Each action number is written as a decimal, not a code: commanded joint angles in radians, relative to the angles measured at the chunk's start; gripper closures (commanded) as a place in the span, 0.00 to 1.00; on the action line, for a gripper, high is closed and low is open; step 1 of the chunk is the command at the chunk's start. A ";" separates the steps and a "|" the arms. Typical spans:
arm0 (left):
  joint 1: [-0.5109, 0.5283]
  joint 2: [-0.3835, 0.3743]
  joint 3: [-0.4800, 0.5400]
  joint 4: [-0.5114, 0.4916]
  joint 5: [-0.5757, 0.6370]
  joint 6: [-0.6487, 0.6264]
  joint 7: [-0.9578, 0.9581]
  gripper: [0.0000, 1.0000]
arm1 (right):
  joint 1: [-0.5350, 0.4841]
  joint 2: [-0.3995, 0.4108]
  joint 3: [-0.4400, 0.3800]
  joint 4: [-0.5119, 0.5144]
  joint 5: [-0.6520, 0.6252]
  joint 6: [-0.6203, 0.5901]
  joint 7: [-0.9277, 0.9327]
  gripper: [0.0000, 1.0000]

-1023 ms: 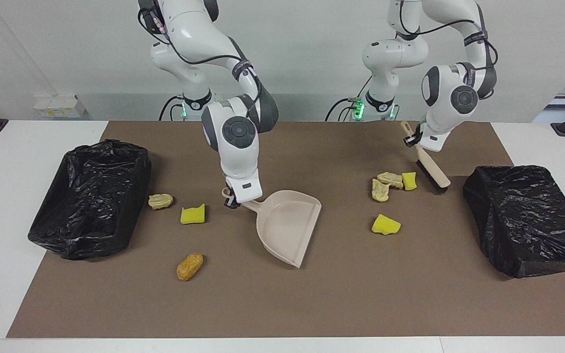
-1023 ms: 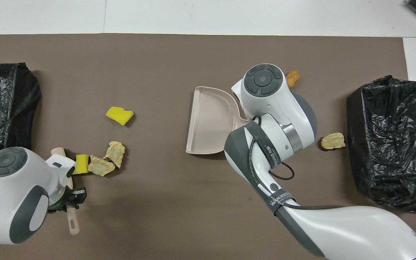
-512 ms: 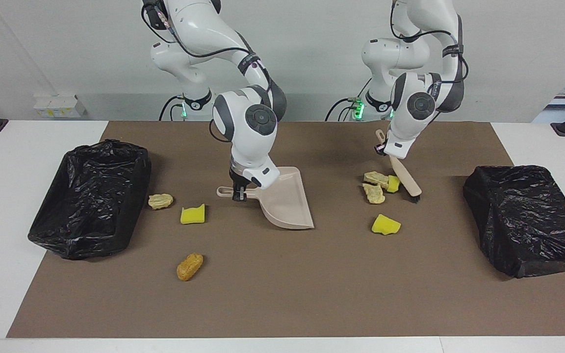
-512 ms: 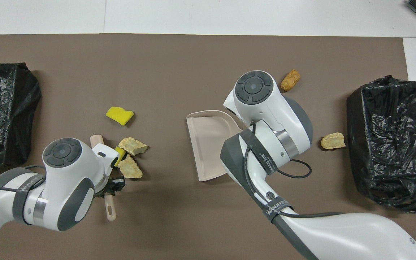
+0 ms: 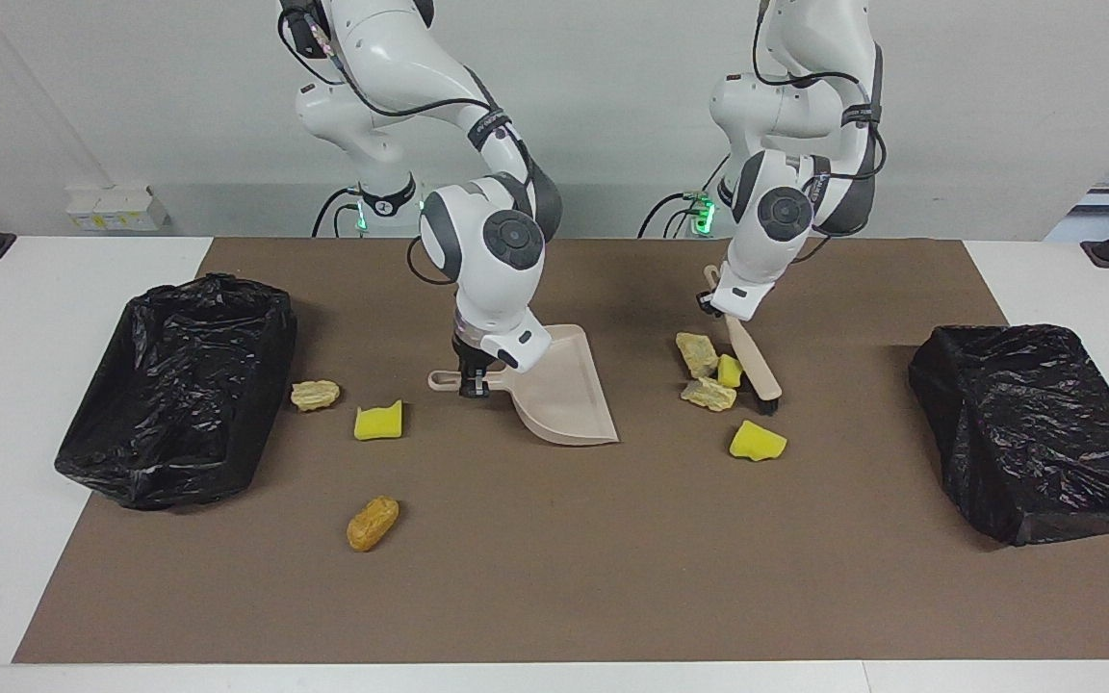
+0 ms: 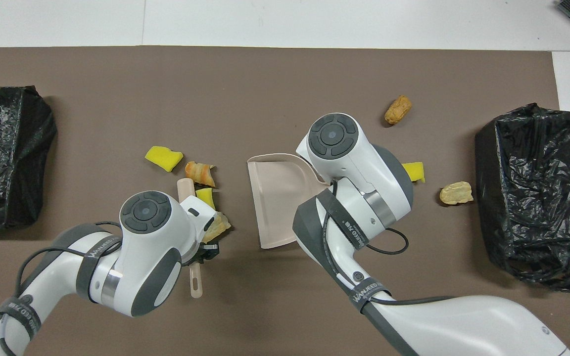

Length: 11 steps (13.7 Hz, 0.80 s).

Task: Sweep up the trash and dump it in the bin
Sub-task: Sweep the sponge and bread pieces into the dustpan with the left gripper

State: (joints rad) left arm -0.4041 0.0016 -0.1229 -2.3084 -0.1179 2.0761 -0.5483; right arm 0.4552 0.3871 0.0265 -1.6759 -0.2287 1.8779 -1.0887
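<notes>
My right gripper [image 5: 471, 377] is shut on the handle of the beige dustpan [image 5: 559, 395], which rests tilted on the brown mat with its mouth toward the left arm's end. My left gripper [image 5: 718, 306] is shut on the beige brush [image 5: 752, 361], whose black bristles touch the mat. Against the brush lie two tan lumps [image 5: 696, 353] [image 5: 709, 393] and a small yellow chunk [image 5: 729, 371] of trash. A bigger yellow chunk [image 5: 758, 441] lies farther from the robots. Toward the right arm's end lie a yellow chunk [image 5: 378, 422], a tan lump [image 5: 315, 394] and a golden-brown lump [image 5: 373, 522].
Two bins lined with black bags stand at the mat's ends: one bin [image 5: 179, 385] at the right arm's end, the other bin [image 5: 1026, 423] at the left arm's end. In the overhead view the dustpan [image 6: 277, 198] lies beside the brush handle [image 6: 195, 277].
The left arm has swept the brush toward the dustpan, pushing three scraps along. The right arm turned the dustpan and drew it nearer the robots, then held it.
</notes>
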 commanded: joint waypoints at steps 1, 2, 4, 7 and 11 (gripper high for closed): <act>-0.074 0.020 0.014 0.021 -0.034 0.056 0.011 1.00 | -0.006 -0.030 0.004 -0.041 0.008 0.024 0.050 1.00; -0.099 0.021 0.014 0.035 -0.057 0.061 0.008 1.00 | -0.006 -0.030 0.004 -0.045 0.012 0.024 0.064 1.00; -0.151 0.035 0.013 0.063 -0.110 0.064 0.007 1.00 | -0.006 -0.028 0.004 -0.051 0.012 0.030 0.072 1.00; -0.205 0.043 0.013 0.125 -0.172 0.061 -0.007 1.00 | -0.007 -0.031 0.004 -0.064 0.012 0.044 0.072 1.00; -0.200 0.038 0.019 0.184 -0.169 0.026 -0.022 1.00 | -0.009 -0.031 0.004 -0.064 0.012 0.044 0.072 1.00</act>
State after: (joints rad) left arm -0.6034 0.0398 -0.1238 -2.1605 -0.2735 2.1307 -0.5655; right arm 0.4533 0.3836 0.0252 -1.7008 -0.2238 1.8914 -1.0488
